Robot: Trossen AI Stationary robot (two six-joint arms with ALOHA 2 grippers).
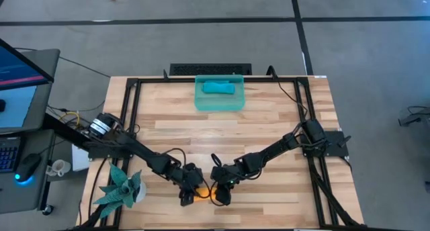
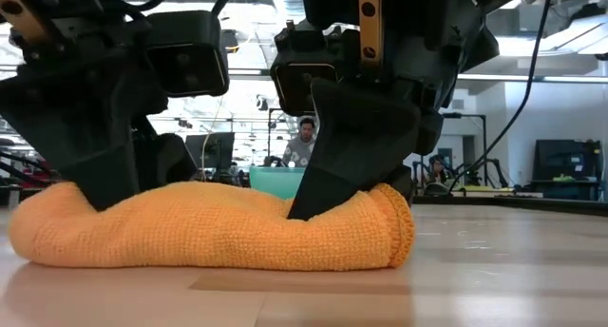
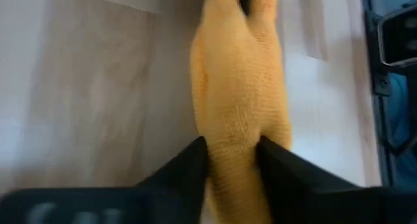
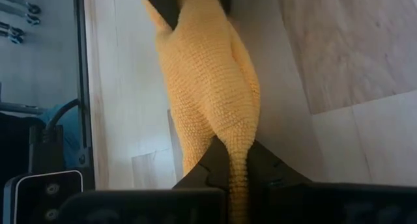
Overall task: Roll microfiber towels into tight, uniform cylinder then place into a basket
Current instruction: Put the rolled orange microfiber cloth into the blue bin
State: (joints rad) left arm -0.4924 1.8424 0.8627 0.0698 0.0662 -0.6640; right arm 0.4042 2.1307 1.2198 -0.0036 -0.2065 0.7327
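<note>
An orange microfiber towel (image 2: pixel 218 227), rolled into a thick roll, lies on the wooden table near its front edge, at the middle (image 1: pixel 203 191). My left gripper (image 1: pixel 188 193) is closing on the roll's left part and my right gripper (image 1: pixel 220 191) is shut on its right part. At the far middle stands the teal-green basket (image 1: pixel 201 103). Inside it lies a rolled teal-blue towel (image 1: pixel 219 88). My left gripper (image 3: pixel 233 146) has the roll near its left end (image 3: pixel 234 129) between its two fingers. The fingers slant down from the far left and lie across the roll. The roll rests on the table. My right gripper (image 4: pixel 238 152) pinches the roll near its right end (image 4: pixel 233 129) between its two fingers, slanting down from the far right, across the roll. The cloth is squeezed to a narrow strip between the fingers (image 4: pixel 212 162). The roll lies on the table.
A teal spiky plant figure (image 1: pixel 121 187) stands at the near left corner. Black frame rails (image 1: pixel 131 110) run along the table's left, right and far sides. Bare wood lies between the roll and the basket. A person (image 2: pixel 304 137) sits in the room beyond.
</note>
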